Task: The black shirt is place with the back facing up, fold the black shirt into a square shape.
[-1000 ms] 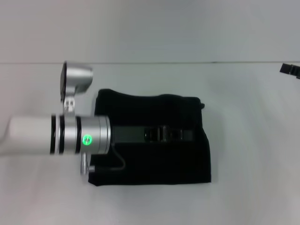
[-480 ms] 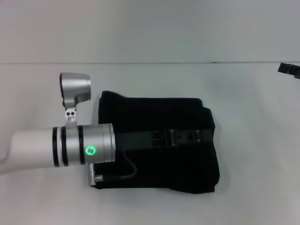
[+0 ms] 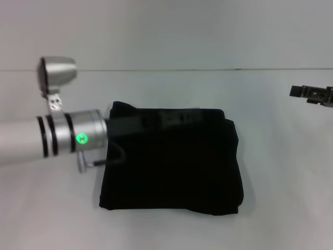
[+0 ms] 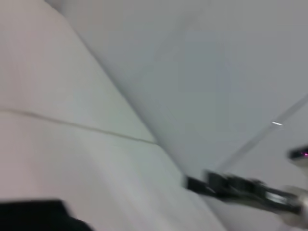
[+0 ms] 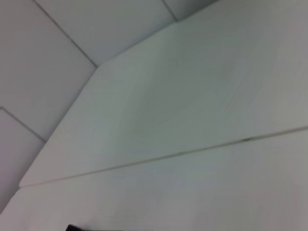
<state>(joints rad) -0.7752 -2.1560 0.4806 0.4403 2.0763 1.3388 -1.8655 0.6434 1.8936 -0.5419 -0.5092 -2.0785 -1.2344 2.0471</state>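
Lying folded into a near-square block, the black shirt [image 3: 171,159] is seen at mid-surface [image 3: 281,172]. The left gripper [image 3: 179,117] is stretched over its far edge; the state of its jaws cannot be told. The right gripper [image 3: 302,92] is held well apart, its jaws likewise unreadable.

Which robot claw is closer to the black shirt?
The left one. The left claw reaches over the far edge of the folded black shirt. The right claw is off to the shirt's right side, out over the bare white table, well clear of it.
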